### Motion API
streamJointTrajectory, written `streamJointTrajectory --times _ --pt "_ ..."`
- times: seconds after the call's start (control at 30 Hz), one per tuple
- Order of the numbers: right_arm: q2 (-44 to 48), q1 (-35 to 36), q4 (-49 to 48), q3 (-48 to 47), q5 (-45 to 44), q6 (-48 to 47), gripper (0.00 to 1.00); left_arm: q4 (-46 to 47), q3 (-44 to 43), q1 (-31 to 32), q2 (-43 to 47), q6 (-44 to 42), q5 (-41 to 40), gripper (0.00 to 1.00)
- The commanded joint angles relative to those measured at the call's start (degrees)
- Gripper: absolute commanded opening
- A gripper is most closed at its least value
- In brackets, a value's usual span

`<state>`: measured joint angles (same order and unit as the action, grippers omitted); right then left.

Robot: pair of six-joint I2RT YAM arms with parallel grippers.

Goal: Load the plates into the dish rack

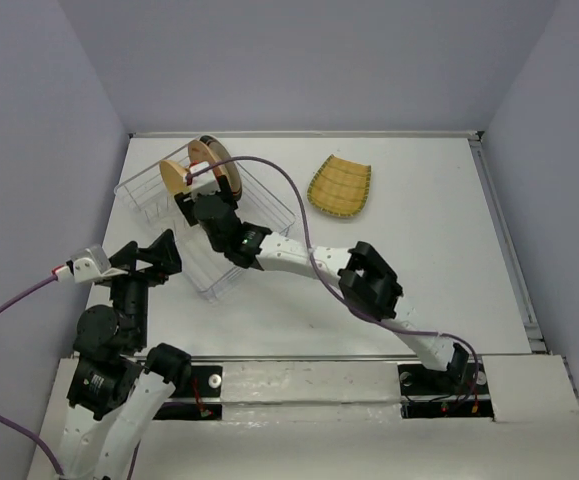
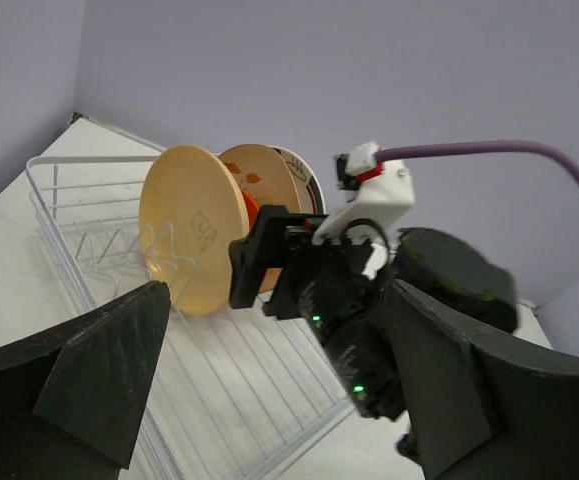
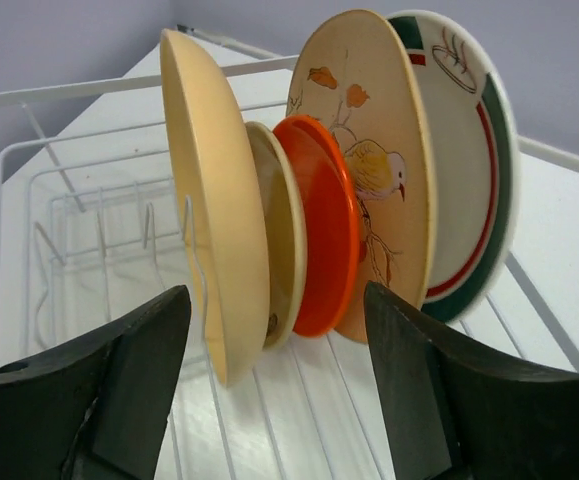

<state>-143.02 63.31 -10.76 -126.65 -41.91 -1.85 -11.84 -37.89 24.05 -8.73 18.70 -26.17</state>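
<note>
We count five plates (image 3: pixel 369 180) upright in one wire rack (image 1: pixel 147 197), a sixth, yellow plate (image 1: pixel 339 186) lying on the surface (image 1: pixel 439 270) outside it, left fingers (image 2: pixel 99 370) and right fingers (image 3: pixel 129 370) both spread, empty.

The white worktop (image 1: pixel 439 280) carries two things directly. A white wire dish rack (image 1: pixel 147 203) sits toward 10 o'clock, turned askew to the worktop's edges, with one corner pointing roughly to 6 o'clock. A squarish yellow woven-look plate (image 1: pixel 340 186) lies between 12 and 1 o'clock, near the far edge and apart from the rack. A low raised lip (image 1: pixel 507 243) borders the worktop at 12 and 3 o'clock.
</note>
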Motion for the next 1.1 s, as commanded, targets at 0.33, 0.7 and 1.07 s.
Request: streamJointTrajectory --times 0.33,0.7,1.07 --pt "48.6 -28.8 -2.6 61.2 35.0 39.7 0.76 3.7 0.4 0.0 -2.8 -1.0 2.4 0.99" --pt "46.9 -46.5 -18.4 83.3 44.1 58.3 0.8 4.6 0.7 -1.0 -5.0 -1.6 3.9 0.99" --pt "25.2 -47.7 -45.8 81.4 52.4 77.8 0.67 5.2 0.9 -1.7 -6.4 -1.9 5.3 0.99"
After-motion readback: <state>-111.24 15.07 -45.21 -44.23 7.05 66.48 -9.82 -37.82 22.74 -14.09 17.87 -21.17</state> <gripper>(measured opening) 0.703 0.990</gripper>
